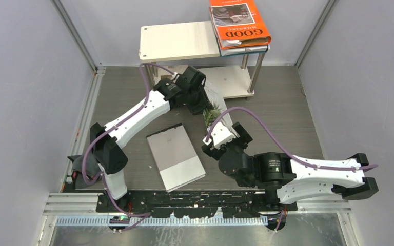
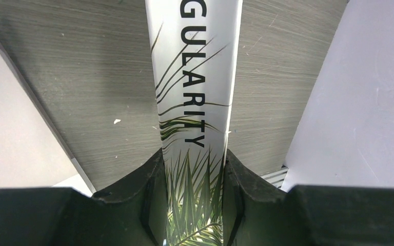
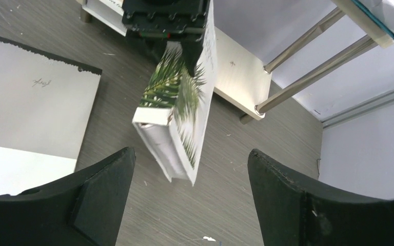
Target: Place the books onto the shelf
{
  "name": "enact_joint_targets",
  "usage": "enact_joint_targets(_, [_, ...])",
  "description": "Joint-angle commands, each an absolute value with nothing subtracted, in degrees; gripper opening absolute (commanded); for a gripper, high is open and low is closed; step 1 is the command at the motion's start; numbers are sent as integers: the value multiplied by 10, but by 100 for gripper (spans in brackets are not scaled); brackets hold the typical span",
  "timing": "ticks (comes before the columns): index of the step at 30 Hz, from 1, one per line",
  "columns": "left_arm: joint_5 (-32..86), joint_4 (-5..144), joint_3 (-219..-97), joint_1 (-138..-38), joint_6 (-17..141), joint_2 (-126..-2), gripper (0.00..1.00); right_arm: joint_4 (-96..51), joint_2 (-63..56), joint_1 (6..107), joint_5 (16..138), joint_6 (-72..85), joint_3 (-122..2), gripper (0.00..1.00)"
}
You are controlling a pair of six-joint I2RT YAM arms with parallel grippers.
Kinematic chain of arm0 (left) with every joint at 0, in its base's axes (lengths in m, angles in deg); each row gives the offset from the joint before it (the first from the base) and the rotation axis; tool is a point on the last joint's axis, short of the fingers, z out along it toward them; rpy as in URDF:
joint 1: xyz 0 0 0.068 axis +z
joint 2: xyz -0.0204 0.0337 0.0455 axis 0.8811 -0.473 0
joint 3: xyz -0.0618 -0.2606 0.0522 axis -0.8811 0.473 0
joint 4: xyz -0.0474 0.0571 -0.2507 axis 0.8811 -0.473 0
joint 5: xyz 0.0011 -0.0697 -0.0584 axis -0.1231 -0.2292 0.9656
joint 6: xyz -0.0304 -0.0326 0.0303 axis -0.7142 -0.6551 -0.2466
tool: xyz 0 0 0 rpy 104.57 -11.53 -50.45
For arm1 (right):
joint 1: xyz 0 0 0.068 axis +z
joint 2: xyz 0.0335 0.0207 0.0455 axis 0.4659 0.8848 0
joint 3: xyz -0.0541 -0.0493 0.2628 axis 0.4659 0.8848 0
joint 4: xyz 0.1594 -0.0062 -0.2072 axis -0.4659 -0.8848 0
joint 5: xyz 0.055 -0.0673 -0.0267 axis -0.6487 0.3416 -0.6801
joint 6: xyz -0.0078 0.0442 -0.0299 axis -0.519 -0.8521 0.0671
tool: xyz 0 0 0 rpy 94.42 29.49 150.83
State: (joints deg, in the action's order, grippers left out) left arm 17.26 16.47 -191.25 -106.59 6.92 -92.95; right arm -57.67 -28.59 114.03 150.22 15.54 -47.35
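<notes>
Nearest me the plain grey-white book (image 1: 176,156) lies flat on the desk (image 1: 287,113), and beside it my right claw (image 3: 187,164) stands wide open, holding nothing. My left claw (image 2: 194,169) is clamped on the white palm-leaf book (image 2: 197,77), tilted before the shelf (image 1: 179,41), whose top board carries the orange "GOOD" book (image 1: 238,20) at its right end

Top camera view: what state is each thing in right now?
White palm-leaf book: held on edge, tilted.
Left end effector: shut on that book.
Right end effector: open, empty.
Plain grey-white book: flat on grey table.
Cream two-tier wooden shelf: standing upright.
Orange "GOOD" book: stacked on shelf's right end.
</notes>
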Motion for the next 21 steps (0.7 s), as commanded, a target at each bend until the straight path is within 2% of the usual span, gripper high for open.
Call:
enact_joint_targets(1, [173, 176, -1951, -1059, 82, -923, 33, -582, -285, 1163, 1545, 81, -463, 85])
enact_joint_targets(7, [182, 164, -1969, -1059, 82, -933, 33, -580, -264, 1176, 1563, 68, -448, 86])
enact_joint_targets(21, [214, 140, -1987, -1059, 81, -933, 33, -470, -278, 1164, 1595, 146, -379, 97])
